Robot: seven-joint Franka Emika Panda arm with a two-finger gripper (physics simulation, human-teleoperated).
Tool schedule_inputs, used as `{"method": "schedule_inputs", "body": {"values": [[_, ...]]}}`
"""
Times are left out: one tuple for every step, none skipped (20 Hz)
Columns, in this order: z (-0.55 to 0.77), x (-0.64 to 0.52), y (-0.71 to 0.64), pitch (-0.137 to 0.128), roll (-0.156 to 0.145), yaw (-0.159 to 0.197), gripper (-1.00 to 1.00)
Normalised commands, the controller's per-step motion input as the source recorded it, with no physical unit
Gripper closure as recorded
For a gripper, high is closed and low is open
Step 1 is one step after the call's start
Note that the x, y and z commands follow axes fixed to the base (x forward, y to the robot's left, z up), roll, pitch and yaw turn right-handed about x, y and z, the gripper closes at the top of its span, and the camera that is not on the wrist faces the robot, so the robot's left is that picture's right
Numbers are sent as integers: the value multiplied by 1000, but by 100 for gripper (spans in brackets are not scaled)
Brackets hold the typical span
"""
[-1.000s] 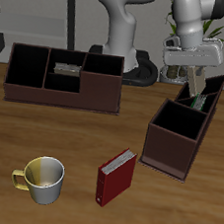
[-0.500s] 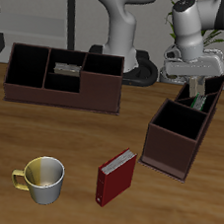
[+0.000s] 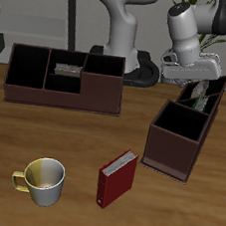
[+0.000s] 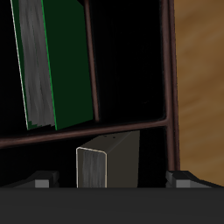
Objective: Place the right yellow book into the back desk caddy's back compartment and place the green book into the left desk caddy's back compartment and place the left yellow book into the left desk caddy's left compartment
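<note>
This reads as a study or home-office desk, rendered in simulation. The warm brown wood-grain surface (image 3: 81, 146) carries desk goods: below the end effector (image 3: 193, 71) sits a long dark reddish-brown open-topped desk caddy (image 3: 174, 143), and a twin caddy (image 3: 63, 89) lies well apart from it, farther along the back of the surface. A red hardback book (image 3: 116, 178) and a grey and yellow ceramic mug (image 3: 41, 181) lie nearer the front edge, away from the end effector. Behind it stand grey shelving (image 3: 38, 6) and a green potted plant (image 3: 187, 14).
</note>
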Motion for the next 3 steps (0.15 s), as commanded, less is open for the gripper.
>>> {"method": "schedule_inputs", "body": {"values": [[201,-53,-82,-33,10,-15,-100],[145,-28,-85,-42,-6,-19,-100],[157,41,-23,-23,-6,-17,-100]]}}
